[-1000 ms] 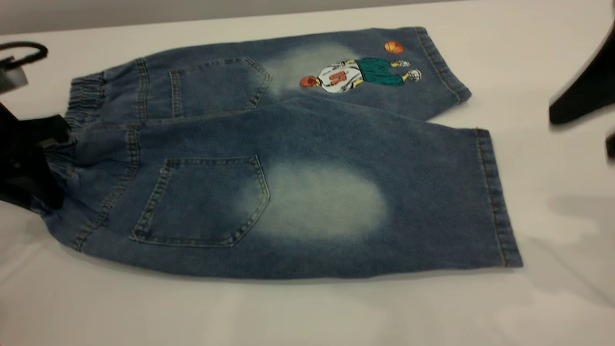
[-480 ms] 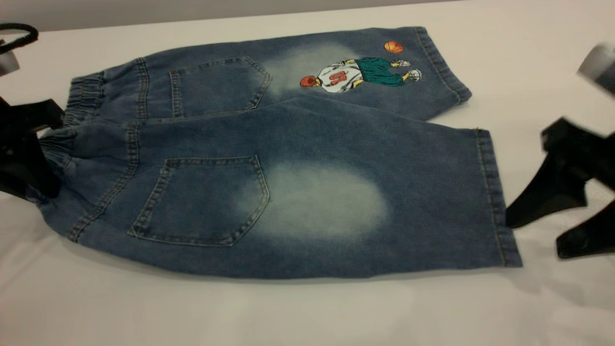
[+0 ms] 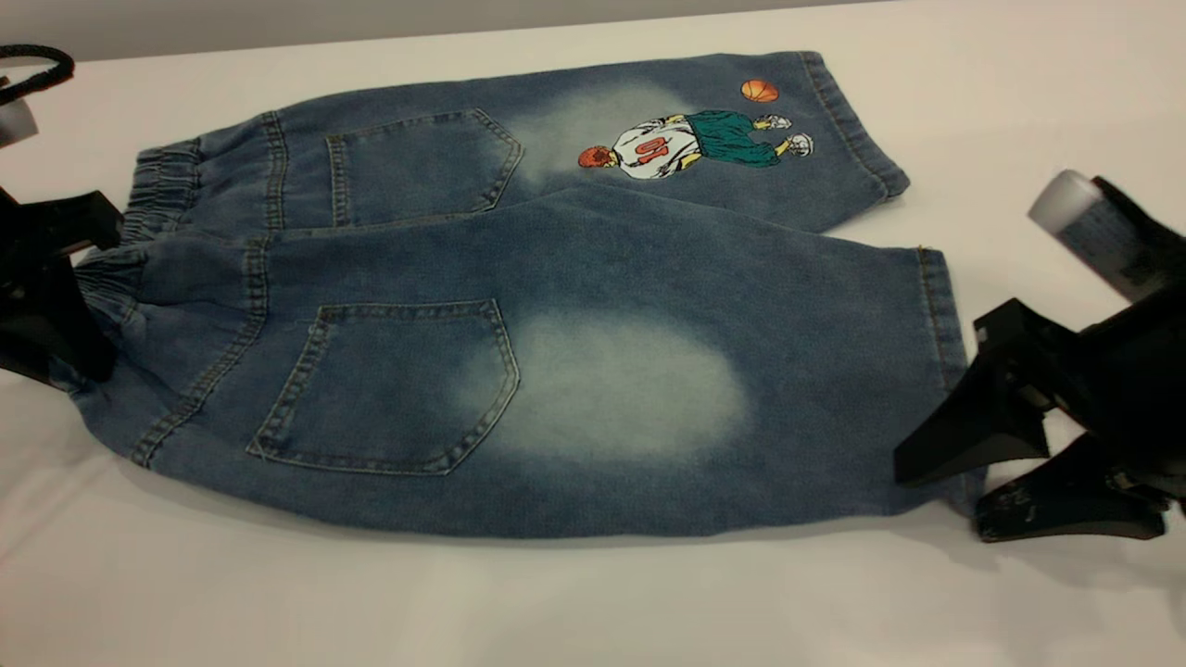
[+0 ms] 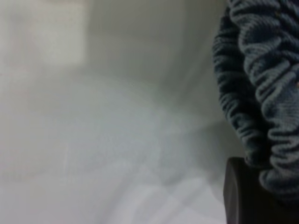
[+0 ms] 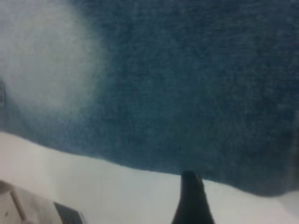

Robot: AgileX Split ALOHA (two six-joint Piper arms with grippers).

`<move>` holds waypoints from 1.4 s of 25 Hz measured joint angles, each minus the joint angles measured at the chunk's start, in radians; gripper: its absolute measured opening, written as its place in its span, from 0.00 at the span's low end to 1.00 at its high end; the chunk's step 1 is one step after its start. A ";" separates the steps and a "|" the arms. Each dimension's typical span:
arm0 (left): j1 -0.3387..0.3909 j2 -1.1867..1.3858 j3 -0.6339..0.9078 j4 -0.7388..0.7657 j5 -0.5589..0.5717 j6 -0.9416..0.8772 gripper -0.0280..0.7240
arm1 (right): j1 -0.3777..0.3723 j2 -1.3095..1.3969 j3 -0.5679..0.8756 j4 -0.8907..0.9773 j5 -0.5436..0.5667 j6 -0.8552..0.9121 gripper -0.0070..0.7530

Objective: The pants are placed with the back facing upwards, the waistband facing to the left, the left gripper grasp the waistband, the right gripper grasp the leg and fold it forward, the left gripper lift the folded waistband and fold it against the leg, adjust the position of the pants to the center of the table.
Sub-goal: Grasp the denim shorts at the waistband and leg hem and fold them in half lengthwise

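The blue denim pants (image 3: 593, 259) lie flat on the white table (image 3: 556, 602), back up, with the ruched waistband (image 3: 162, 185) at the left. My left gripper (image 3: 69, 287) sits at the waistband's near end, shut on the gathered band. In the left wrist view the waistband (image 4: 271, 93) bunches against one black finger (image 4: 243, 196). My right gripper (image 3: 940, 503) stands open at the near corner of the leg (image 3: 741, 371) with the plain faded patch, its fingers straddling the hem. In the right wrist view, one fingertip (image 5: 192, 200) rests on the table beside the denim edge (image 5: 187, 116).
The far leg with the cartoon print (image 3: 695, 139) lies toward the table's back edge (image 3: 463, 32). Bare white table runs along the front of the pants and to the right behind the right gripper.
My right gripper has come in from the right and dropped down to the near leg's hem corner. The waistband end has shifted slightly left with the left gripper.
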 joint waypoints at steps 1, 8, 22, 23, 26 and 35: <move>0.000 0.000 0.000 0.000 0.000 0.002 0.22 | 0.000 0.013 -0.015 0.000 0.013 -0.005 0.58; 0.000 0.000 0.000 -0.002 0.004 0.001 0.22 | 0.001 0.081 -0.114 -0.001 0.074 -0.006 0.54; 0.000 -0.029 0.000 0.013 0.049 0.001 0.22 | 0.001 0.090 -0.121 -0.047 0.082 0.017 0.04; 0.000 -0.043 0.001 0.019 0.065 0.001 0.22 | 0.001 0.083 -0.114 -0.078 0.078 0.039 0.04; 0.000 -0.088 0.016 0.063 0.095 -0.007 0.22 | 0.001 0.041 -0.079 -0.154 0.053 0.081 0.04; 0.000 -0.210 0.174 0.159 0.162 -0.138 0.22 | 0.000 -0.207 0.117 -0.201 0.003 0.156 0.04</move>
